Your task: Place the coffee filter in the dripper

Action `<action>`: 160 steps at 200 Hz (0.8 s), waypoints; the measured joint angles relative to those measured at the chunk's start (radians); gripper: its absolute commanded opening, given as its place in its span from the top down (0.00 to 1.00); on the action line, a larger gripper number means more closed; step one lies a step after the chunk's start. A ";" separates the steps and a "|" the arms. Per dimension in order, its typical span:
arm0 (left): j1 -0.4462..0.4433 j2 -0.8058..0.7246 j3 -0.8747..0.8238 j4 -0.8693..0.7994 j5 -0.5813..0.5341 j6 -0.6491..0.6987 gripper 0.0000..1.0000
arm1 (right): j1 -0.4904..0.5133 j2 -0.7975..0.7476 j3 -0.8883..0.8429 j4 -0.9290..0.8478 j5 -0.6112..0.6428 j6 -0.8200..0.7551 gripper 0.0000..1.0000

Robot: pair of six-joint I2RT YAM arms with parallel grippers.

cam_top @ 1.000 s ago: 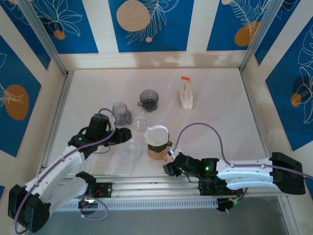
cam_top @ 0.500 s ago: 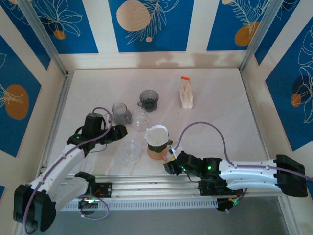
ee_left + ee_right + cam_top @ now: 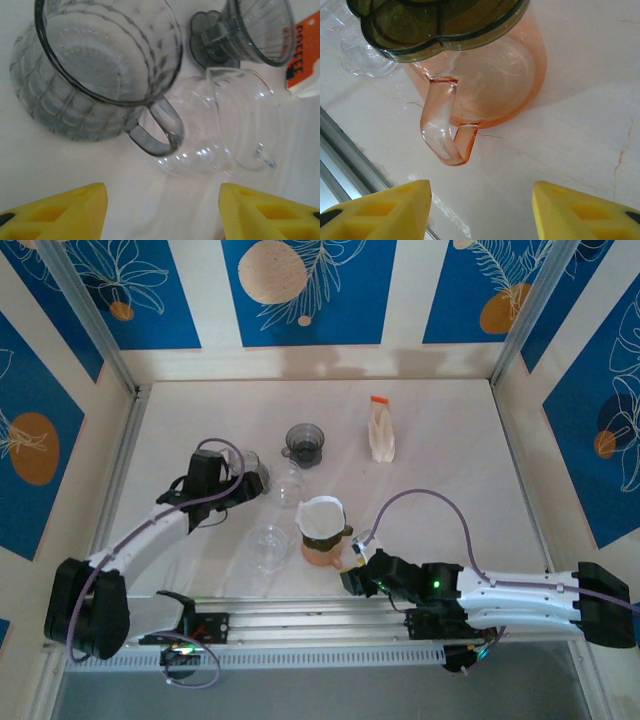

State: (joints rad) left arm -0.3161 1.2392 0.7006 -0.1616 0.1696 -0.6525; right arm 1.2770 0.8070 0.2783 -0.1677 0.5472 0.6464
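Observation:
The white coffee filter (image 3: 320,514) sits inside a dark-rimmed dripper (image 3: 325,532) that stands on a pink glass mug (image 3: 318,552) near the table's front. The right wrist view looks down at this dripper (image 3: 440,20) and mug (image 3: 490,85), whose handle points at my right gripper (image 3: 480,210). That gripper (image 3: 345,575) is open, empty and just short of the handle. My left gripper (image 3: 248,487) is open and empty beside a grey glass mug (image 3: 246,466); its yellow fingers (image 3: 60,215) frame bare table below the mug (image 3: 100,75).
A clear glass vessel (image 3: 225,130) lies right of the grey mug, with a second grey dripper (image 3: 305,443) behind it. Another clear glass (image 3: 268,545) stands left of the pink mug. A coffee bag (image 3: 380,435) stands at the back. The metal rail (image 3: 320,625) runs along the front edge.
My left gripper has pulled back from the clear glass at the front and swung up to the grey mug, its jaws a little wider. The right arm has barely shifted.

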 measured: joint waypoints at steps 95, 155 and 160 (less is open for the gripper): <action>0.000 0.148 0.003 0.200 -0.061 -0.089 0.45 | 0.006 -0.083 -0.026 -0.059 0.023 0.021 0.44; 0.000 0.190 0.023 0.206 -0.099 -0.101 0.51 | 0.006 -0.104 -0.028 -0.067 0.028 0.022 0.44; 0.000 0.192 0.023 0.206 -0.102 -0.105 0.52 | 0.006 -0.104 -0.028 -0.067 0.029 0.022 0.44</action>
State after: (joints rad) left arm -0.3164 1.4315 0.7231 0.0448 0.0673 -0.7570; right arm 1.2827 0.7033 0.2501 -0.2344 0.5762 0.6682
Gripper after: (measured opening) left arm 0.501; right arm 0.561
